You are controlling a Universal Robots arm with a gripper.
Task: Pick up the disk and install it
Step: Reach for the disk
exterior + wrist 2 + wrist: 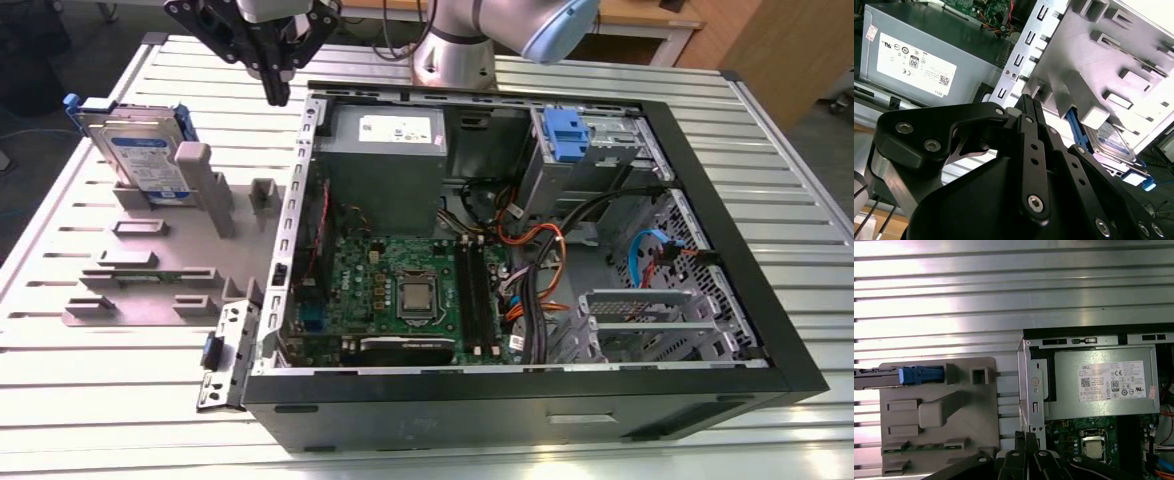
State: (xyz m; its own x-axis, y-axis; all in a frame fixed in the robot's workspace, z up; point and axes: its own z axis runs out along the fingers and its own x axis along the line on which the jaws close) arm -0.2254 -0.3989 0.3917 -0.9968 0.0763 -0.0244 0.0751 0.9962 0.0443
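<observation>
The disk point(138, 152) is a silver hard drive with a white-and-blue label and a blue carrier frame. It stands on edge in a slot of the grey fixture plate point(147, 270), at the exterior view's left. My gripper point(276, 96) hangs above the case's back left corner, to the right of the disk and apart from it. Its black fingers are shut with nothing between them. In the first wrist view the disk point(889, 375) shows edge-on, away from the fingertips point(1025, 436). The second wrist view has the disk point(1115, 141) beyond the fingers point(1027, 102).
The open computer case point(747, 300) lies on the slatted metal table point(120, 390). Inside are the grey power supply point(384, 140), the motherboard point(400, 290), cables, and a drive bay with a blue latch point(566, 135). The arm's base point(454, 60) stands behind the case.
</observation>
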